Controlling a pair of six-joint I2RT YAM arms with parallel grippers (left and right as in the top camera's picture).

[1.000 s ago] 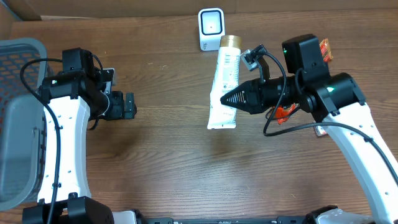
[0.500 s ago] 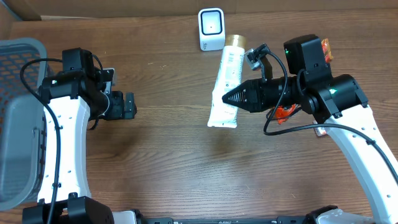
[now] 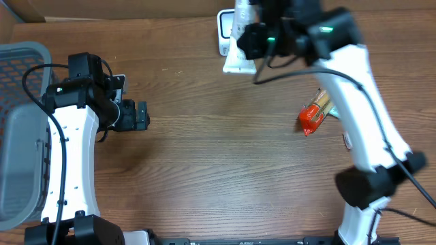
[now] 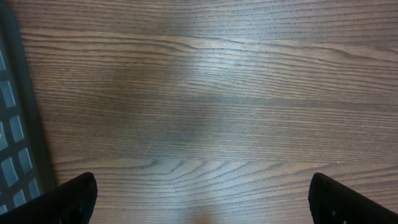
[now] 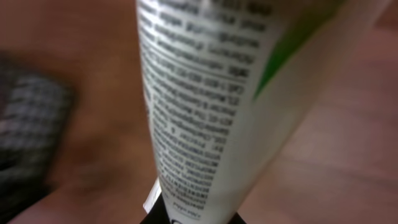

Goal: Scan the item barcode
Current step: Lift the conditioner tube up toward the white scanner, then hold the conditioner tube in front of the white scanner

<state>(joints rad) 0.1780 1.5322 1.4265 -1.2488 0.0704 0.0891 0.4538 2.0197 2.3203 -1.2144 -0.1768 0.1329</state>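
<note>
Clutter is thin from my seat: a grey basket (image 3: 17,102) at the left edge, a red packet (image 3: 312,119) lying among other packets on the right half, and the white scanner (image 3: 223,27) at the far edge. The right arm (image 3: 354,88) and the tube (image 3: 240,61) cover most of the scanner from overhead; only its left side shows. The left gripper (image 3: 141,116) hangs near the basket with its jaws spread wide and nothing between them. Its wrist view gives me bare wood and a strip of basket mesh on the left.

The table (image 3: 204,177) is dark brown wood with a strong grain and a soft patch of glare. Beyond its far edge I see a tan band, and no more of the room.

The right gripper (image 5: 193,216) is pinched tight on the tube, holding it up above the table right in front of the scanner. The tube is white, with its flat wide end toward the near side in the overhead view. Up close it carries dense columns of small black print and a green wedge along one side. The print is too blurred for me to read.
</note>
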